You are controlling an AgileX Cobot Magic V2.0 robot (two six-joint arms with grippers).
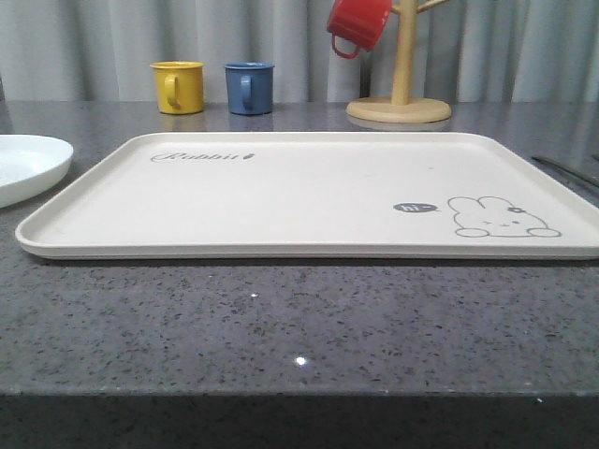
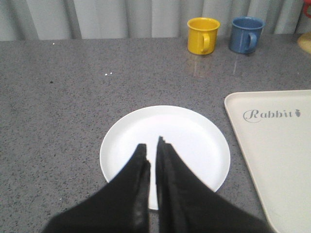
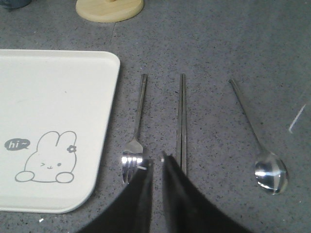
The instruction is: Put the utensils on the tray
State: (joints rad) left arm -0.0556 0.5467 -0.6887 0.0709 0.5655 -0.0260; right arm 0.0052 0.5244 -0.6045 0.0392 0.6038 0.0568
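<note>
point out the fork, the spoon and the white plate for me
fork [image 3: 137, 121]: right wrist view, on the handle just above the head.
spoon [image 3: 271, 173]: right wrist view, on the bowl.
white plate [image 2: 189, 141]: left wrist view, on the bare flat centre.

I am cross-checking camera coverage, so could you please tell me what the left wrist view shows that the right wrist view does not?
Left wrist view alone: the white plate under the nearly closed left end effector, and the yellow mug.

Right wrist view alone: the fork, chopsticks and spoon lying on the counter beside the tray, the right end effector, and the tray's rabbit drawing.

Both: the cream tray and the grey speckled counter.
</note>
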